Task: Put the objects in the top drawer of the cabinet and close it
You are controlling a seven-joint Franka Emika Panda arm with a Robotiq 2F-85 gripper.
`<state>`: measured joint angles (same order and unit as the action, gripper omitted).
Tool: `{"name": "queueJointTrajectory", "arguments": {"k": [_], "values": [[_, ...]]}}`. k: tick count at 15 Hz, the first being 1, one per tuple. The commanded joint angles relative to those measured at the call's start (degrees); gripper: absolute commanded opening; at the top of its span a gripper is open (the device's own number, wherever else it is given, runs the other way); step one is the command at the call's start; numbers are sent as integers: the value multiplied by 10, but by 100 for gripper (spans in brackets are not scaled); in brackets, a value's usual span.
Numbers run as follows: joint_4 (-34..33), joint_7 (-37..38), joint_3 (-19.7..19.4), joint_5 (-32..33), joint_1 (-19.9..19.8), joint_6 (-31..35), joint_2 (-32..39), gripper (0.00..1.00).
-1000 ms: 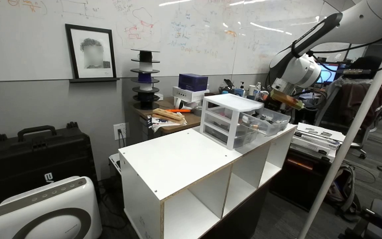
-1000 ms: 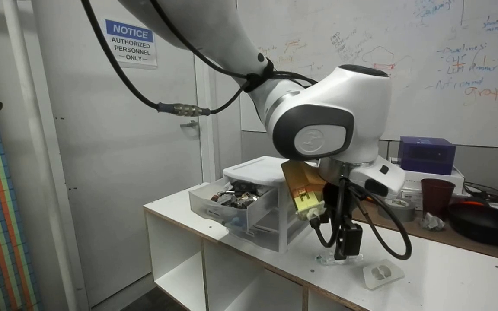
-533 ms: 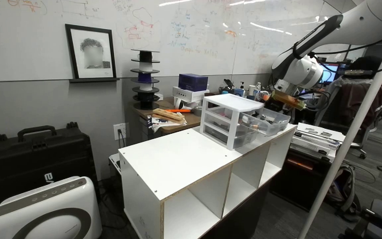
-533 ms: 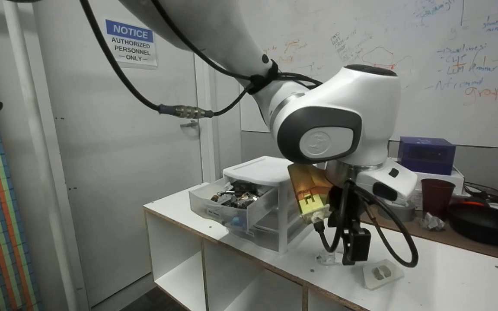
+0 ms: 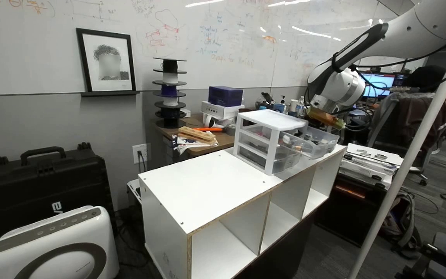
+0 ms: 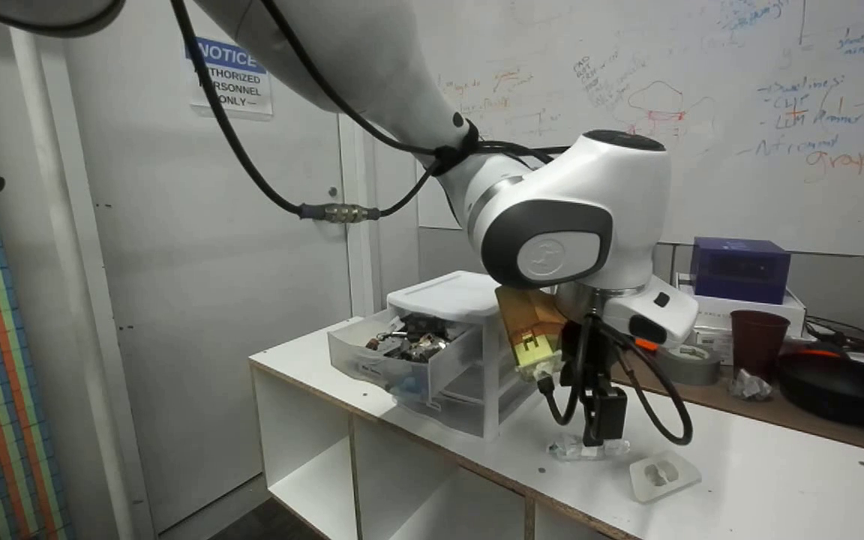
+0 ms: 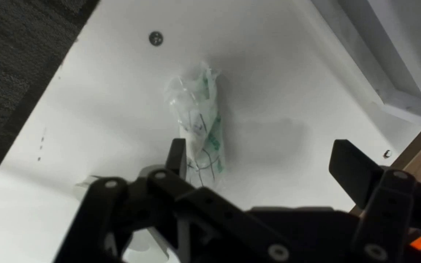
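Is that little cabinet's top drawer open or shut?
Open: in both exterior views, the top drawer sticks out from the cabinet, with small things visible inside.

Can see purple rectangular box [image 5: 225,97] atop flat white box [image 5: 222,111]; tapered dark-red cup [image 6: 757,345] beside round black pan [image 6: 844,394].

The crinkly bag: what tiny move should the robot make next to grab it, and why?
Probably a small sideways shift to centre the open end effector over the plastic bag: in the wrist view, the bag appears much nearer one finger than the other.
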<state>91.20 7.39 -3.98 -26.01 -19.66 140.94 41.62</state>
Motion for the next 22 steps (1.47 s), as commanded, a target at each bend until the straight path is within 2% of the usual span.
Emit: {"name": "queueJointTrajectory", "arguments": {"k": [1, 4, 6, 15, 17, 18, 19, 22], "values": [[-11, 11, -9, 13, 1, -10, 11, 100], [-2, 12, -18, 22, 2, -13, 10, 100], [-3, 15, -21, 27, 3, -19, 12, 74], [-2, 31, -26, 36, 10, -29, 9, 7], [5, 43, -31, 42, 14, -36, -2, 5], [7, 50, -33, 46, 16, -48, -8, 8], [13, 60, -37, 50, 20, -51, -16, 3], [24, 97, -55, 69, 35, -69, -43, 7]]}}
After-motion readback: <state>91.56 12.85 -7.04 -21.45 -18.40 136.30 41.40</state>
